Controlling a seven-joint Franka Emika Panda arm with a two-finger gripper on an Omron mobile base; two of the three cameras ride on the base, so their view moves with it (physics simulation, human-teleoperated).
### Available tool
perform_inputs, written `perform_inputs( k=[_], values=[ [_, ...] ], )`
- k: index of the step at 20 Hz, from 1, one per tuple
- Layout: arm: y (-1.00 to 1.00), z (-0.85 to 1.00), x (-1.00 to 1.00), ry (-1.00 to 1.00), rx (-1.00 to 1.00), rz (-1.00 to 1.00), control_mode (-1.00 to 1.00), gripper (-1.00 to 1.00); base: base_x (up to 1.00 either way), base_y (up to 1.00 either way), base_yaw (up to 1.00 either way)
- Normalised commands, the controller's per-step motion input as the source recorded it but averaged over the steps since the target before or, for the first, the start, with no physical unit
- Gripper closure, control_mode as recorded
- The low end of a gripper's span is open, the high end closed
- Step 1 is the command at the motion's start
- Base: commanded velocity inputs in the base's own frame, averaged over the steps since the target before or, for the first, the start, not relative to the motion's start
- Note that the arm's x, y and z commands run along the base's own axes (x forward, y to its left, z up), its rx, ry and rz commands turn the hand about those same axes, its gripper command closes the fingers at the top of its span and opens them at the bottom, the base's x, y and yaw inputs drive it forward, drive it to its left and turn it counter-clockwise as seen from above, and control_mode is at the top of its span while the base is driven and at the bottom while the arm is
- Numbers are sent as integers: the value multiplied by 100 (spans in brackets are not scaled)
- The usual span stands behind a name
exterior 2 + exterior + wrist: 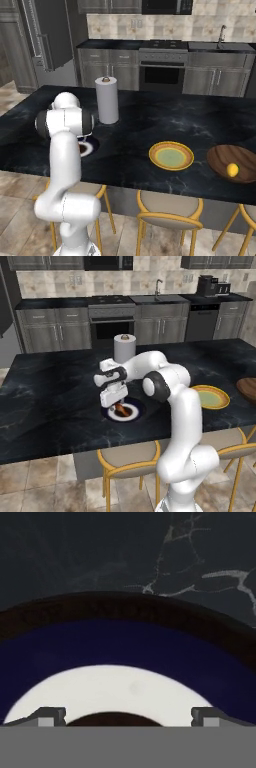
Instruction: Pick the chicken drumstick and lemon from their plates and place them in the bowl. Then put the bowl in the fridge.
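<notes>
just under the gripper, whose jaws stand wide apart, lies the blue-rimmed plate with the chicken drumstick on it. well off to its right the lemon sits in the bowl, beyond the yellow-orange plate.

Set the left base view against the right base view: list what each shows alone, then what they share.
Left base view alone: the gripper, open, over the chicken drumstick on the blue-rimmed plate.

Right base view alone: the lemon lying in the wooden bowl, and the fridge.

Both: the yellow-orange plate, the paper towel roll, the dark counter.
</notes>
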Motion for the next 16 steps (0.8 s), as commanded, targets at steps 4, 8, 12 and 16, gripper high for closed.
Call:
perform_inputs(
  k=[4,8,12,16],
  values=[
    [0,-1,-11,13,0,0,-100,-100,0,0,0],
    [-5,0,-22,9,0,-1,-100,-100,0,0,0],
    [-3,0,-32,5,0,-3,-100,-100,0,0,0],
    [0,-1,-31,0,0,-4,-100,-100,0,0,0]
  ],
)
